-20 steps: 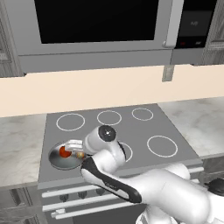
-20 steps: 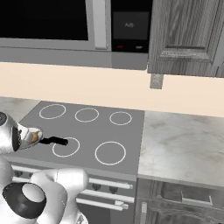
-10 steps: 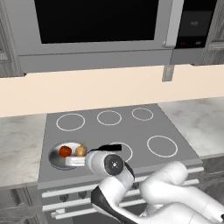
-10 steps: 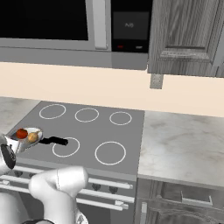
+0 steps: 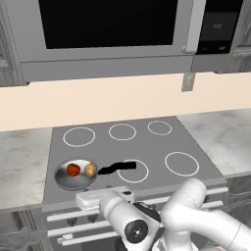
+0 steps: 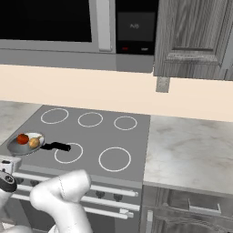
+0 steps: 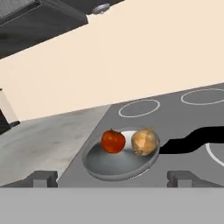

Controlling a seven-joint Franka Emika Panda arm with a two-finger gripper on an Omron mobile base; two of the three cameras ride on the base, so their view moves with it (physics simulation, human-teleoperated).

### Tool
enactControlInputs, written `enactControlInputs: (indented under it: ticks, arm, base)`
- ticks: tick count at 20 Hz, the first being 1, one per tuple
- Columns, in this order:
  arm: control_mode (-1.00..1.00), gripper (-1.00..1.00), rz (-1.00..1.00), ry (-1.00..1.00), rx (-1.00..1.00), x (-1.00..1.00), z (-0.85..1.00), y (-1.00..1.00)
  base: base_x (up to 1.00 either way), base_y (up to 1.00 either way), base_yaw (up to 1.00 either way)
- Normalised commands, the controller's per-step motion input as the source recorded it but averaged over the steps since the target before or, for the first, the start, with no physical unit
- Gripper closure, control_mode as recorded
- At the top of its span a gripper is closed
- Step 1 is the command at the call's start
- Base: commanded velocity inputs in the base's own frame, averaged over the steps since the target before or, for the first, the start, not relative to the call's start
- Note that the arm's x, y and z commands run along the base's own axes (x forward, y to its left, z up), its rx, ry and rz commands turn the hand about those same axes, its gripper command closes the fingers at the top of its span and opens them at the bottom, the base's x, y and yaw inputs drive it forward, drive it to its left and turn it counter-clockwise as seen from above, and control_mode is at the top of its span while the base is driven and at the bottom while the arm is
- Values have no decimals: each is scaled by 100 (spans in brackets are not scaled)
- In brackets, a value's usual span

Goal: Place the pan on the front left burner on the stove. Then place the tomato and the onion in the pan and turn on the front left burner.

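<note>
the pan (image 5: pixel 74 175) sits at the front left corner of the stove (image 5: pixel 147 147), a shallow steel dish with its wavy black handle (image 5: pixel 116 168) reaching to the right across the grey cooktop. the handle's end lies over the rim of the neighbouring ring (image 5: pixel 133 171) in the front row. inside the pan lie the tomato (image 5: pixel 73 169) and the onion (image 5: pixel 90 169), side by side and with a small gap between them, tomato on the left, onion on the handle side. the front left burner itself is covered by the pan, so its ring cannot be made out.

in the hand view the pan (image 7: pixel 119 158) lies low and centred, with the tomato (image 7: pixel 113 141) and the onion (image 7: pixel 145 141) resting towards its far rim.

the tool (image 7: pixel 112 178) is low in front of the stove's front edge, facing the pan from the near side; its two finger tips stand spread wide apart, with nothing between them. they are clear of the pan.

behind the front row run three more rings, and pale marble desk (image 5: pixel 22 162) flanks the stove on both sides. a dark-doored microwave (image 5: pixel 108 34) hangs above, over a cream wall.
</note>
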Motion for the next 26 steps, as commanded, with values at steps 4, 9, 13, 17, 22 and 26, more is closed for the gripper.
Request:
enactControlInputs:
  ticks: [4, 9, 13, 17, 22, 26]
  arm:
    - [-100, -100, 0, -19, 0, -59, 0, 0]
    - [-100, -100, 0, -15, 0, -50, -11, 0]
    - [-100, -100, -1, -10, 0, -11, -24, 0]
    - [-100, -100, 0, -12, 0, -17, -22, 0]
    - [-100, -100, 0, -4, 4, -21, -37, 0]
    - [-100, -100, -4, 0, 11, -9, -21, 0]
  base:
    - [0, 0, 0]
    - [0, 0, 0]
    - [0, 0, 0]
    - [0, 0, 0]
    - [0, 0, 0]
    - [0, 0, 0]
